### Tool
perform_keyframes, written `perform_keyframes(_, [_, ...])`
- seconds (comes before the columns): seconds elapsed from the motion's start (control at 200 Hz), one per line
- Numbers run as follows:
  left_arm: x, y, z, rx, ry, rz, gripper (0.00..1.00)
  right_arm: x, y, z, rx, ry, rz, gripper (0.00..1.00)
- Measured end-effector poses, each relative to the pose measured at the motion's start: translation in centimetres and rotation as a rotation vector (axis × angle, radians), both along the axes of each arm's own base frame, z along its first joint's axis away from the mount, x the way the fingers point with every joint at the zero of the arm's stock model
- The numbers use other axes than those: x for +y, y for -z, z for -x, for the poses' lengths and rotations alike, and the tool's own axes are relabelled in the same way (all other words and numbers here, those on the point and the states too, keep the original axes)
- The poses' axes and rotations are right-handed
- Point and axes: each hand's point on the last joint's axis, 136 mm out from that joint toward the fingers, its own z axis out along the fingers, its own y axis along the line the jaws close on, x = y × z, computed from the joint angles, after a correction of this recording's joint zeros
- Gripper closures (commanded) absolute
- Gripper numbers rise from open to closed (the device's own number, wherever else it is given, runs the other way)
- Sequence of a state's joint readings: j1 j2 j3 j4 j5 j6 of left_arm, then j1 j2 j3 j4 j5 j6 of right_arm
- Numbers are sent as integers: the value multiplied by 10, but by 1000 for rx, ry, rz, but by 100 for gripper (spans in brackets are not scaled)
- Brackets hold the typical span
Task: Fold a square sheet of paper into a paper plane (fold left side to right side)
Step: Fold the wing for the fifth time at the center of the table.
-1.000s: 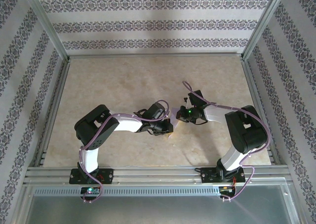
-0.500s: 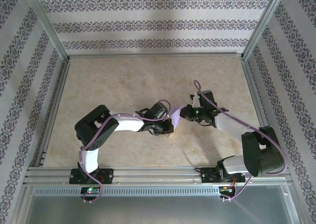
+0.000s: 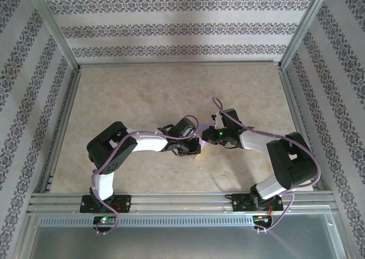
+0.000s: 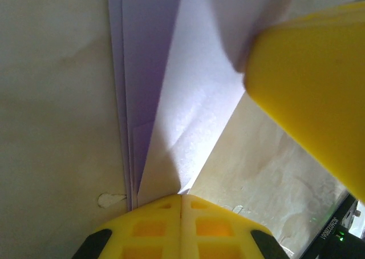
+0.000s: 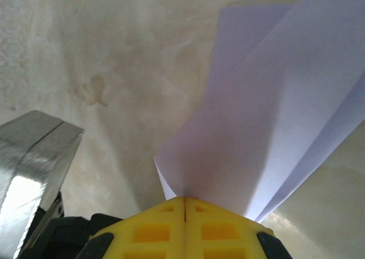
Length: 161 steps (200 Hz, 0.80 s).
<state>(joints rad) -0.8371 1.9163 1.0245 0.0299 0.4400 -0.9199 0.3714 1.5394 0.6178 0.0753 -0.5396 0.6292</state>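
The lavender sheet of paper (image 4: pixel 171 99) is folded into narrow layered flaps with a centre crease, close to a paper plane shape. My left gripper (image 4: pixel 181 196) is shut on its pointed end, just above the table. My right gripper (image 5: pixel 184 199) is shut on another corner of the same paper (image 5: pixel 274 122). One of its yellow fingers (image 4: pixel 311 93) shows in the left wrist view, pressing the paper. In the top view the left gripper (image 3: pixel 194 149) and right gripper (image 3: pixel 207 137) meet mid-table, and the paper is mostly hidden between them.
The beige table (image 3: pixel 142 93) is fenced by aluminium rails (image 3: pixel 171 197) and patterned walls. A grey metal part of my left gripper (image 5: pixel 31 156) sits close to the left of my right gripper. Both arms' elbows reach outward from their bases at the near edge.
The right arm swung its elbow out to the right, then drew back, and its gripper is close to the left gripper again. The left arm has hardly moved. Both stay shut.
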Motion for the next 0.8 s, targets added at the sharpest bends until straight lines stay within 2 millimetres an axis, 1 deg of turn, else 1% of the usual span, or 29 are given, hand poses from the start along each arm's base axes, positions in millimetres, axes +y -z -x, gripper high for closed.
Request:
perform_keyframes(0.44, [1,0,0,4,-3,-11,100,0,23,-7,31,0,17,100])
perform_keyframes(0.805, [2,1,-2,-5,-12,-20,100,-7,24,-14,29,5,2,100])
